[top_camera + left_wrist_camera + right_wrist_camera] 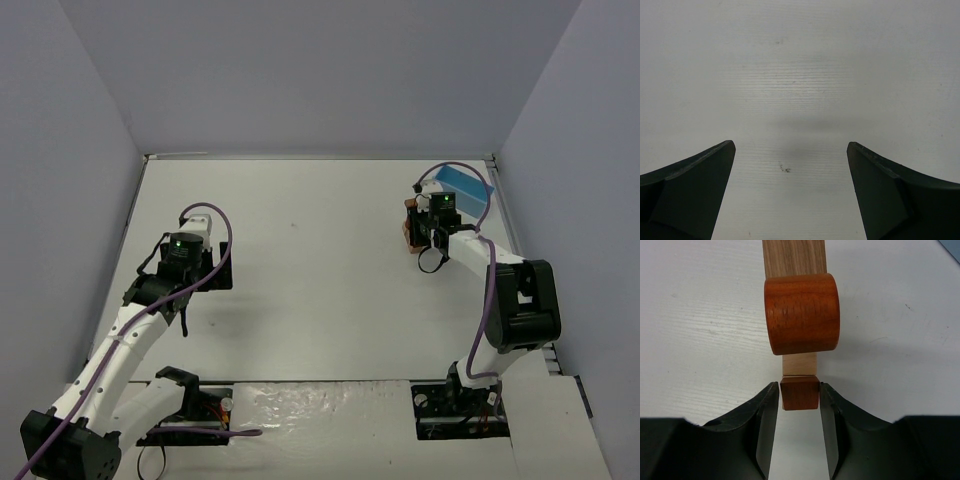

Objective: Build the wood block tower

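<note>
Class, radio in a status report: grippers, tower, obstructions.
Left gripper: jaws wide, empty. Right gripper: jaws opening around small red-brown block at wood block tower. Blue box close beside.

Open table mid-scene, blue box seemingly just behind wood block tower, side wall close beside

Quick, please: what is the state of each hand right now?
Left hand: open, holding nothing.
Right hand: opening around the small reddish-brown wood block.
</note>
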Controlling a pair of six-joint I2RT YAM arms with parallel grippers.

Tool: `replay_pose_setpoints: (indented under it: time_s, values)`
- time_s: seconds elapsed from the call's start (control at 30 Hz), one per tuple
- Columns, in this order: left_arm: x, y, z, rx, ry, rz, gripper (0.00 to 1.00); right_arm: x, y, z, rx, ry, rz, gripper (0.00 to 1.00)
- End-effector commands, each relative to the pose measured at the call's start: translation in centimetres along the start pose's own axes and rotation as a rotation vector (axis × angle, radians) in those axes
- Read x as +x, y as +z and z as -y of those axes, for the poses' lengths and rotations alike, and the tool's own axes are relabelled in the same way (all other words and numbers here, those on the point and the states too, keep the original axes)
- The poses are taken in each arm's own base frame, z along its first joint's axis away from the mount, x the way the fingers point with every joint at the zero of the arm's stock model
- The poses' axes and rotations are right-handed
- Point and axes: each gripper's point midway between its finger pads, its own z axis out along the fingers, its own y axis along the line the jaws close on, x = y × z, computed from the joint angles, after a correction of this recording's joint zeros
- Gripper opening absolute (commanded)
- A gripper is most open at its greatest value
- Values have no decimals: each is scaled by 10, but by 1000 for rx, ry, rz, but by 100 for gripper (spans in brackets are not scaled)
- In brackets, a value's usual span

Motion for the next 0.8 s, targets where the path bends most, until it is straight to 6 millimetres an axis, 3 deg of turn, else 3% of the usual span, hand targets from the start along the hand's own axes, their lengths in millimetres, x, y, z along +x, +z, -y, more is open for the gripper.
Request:
replay_pose_setpoints:
  time_s: [0.0,0.13,0.23,0.33,0.4,0.47,0.57,0.63,0.73,0.77]
  values:
    - [-31,-8,4,23,-17,94,93,-35,-12,2,1,24,109,36]
    - [-31,-8,4,23,-17,94,93,-47,-22,0,-1,38,143,45]
    - [-31,-9,4,21,-20,94,93,-65,-42,1,8,51,197,55]
    - [-36,-14,2,14,-31,109,93,-86,-72,3,16,59,268,58]
    - [-41,-21,0,7,-41,123,93,-100,-97,4,21,68,317,61]
    - [-51,-32,-3,-2,-51,150,93,-121,-137,8,43,77,408,65]
    - [-72,-55,-6,-6,-67,213,93,-138,-186,16,88,91,502,77]
    - [-82,-70,-10,-14,-63,243,94,-137,-212,19,111,90,523,88]
    - [-109,-103,-17,-27,-73,325,94,-137,-269,27,164,94,624,99]
    - [-112,-110,-20,-38,-72,338,94,-133,-278,31,188,98,630,100]
